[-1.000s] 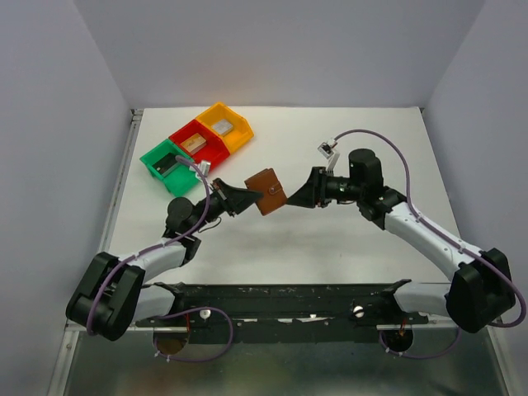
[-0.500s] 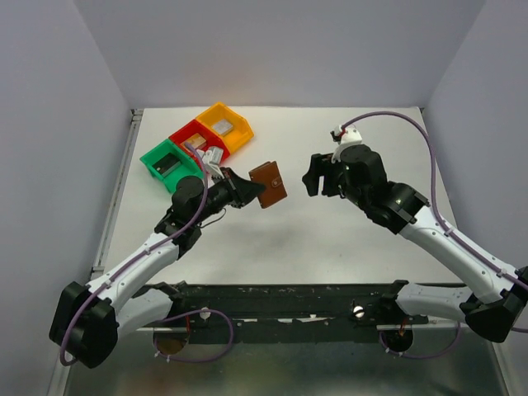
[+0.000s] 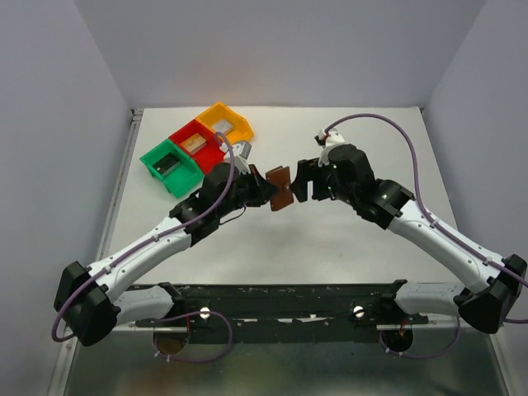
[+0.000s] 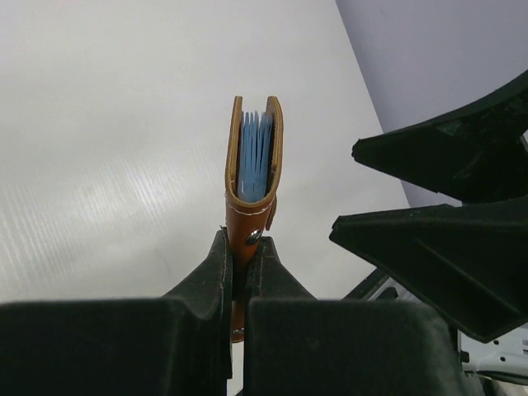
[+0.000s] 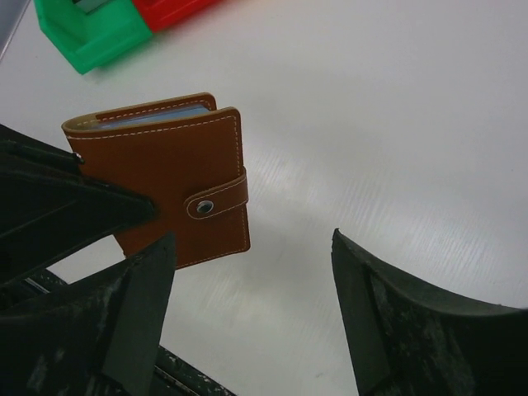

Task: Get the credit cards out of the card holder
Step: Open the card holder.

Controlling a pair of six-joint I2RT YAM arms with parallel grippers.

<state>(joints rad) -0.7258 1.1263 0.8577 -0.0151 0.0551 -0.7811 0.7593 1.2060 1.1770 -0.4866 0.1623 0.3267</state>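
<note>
While left gripper (image 3: pixel 270 193) pinches snapped-shut card holder (image 3: pixel 282 188), edge-on, pointing right, right gripper (image 3: pixel 302 183) gapes beside it; credit cards hidden inside.

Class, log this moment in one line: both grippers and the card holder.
left gripper: shut on card holder | right gripper: open, beside holder | snap tab: fastened

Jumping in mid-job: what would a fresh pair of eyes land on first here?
The brown card holder stands out, pinched at one edge in the shut left end effector at mid-table, snap tab fastened, light-blue inner faces showing at its top. The right end effector faces it with jaws wide open, holding nothing. Green, red and yellow bins sit in a row at the far left.
</note>
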